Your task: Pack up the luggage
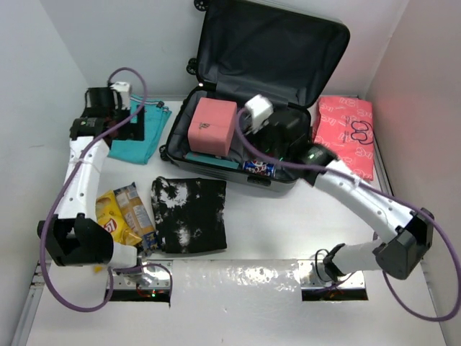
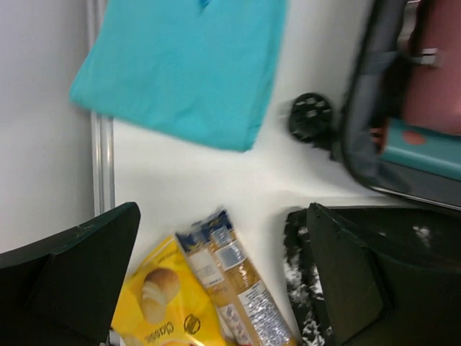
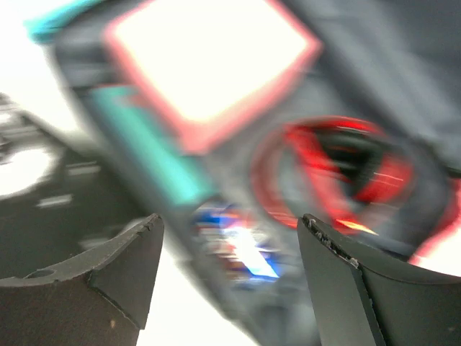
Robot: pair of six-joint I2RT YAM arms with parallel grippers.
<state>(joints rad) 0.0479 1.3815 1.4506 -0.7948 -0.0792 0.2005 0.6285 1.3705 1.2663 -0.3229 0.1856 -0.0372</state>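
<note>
My right claw (image 3: 229,277) hangs over the open suitcase (image 1: 274,50) with its fingers (image 3: 90,277) spread apart and nothing between them. Its wrist picture is badly smeared, so I only get rough shapes from there. The suitcase lies flat on the table (image 1: 266,216) right beneath this claw, with its dark-lined lid standing up against the back wall beyond it. Inside the case, to the claw's left, stands a pink boxy pouch (image 1: 212,126). Below the claw, by the near wall of the case, sits something small, blue and shiny (image 1: 258,168). Next to that is a red ring-shaped thing (image 3: 338,162) that I cannot identify. Off to the claw's right, outside the case, a pink patterned package (image 1: 346,133) lies on the table. My left claw (image 2: 223,288) hovers well to the left of the suitcase, fingers wide apart and empty. Ahead of it lies a folded teal cloth (image 2: 180,65). On its near side a yellow chip bag (image 2: 155,303) and a second snack bag (image 2: 230,281) lie side by side. To its right I see a black-and-white blotched garment (image 1: 189,214) and one black wheel (image 2: 311,117) at the suitcase's corner.
</note>
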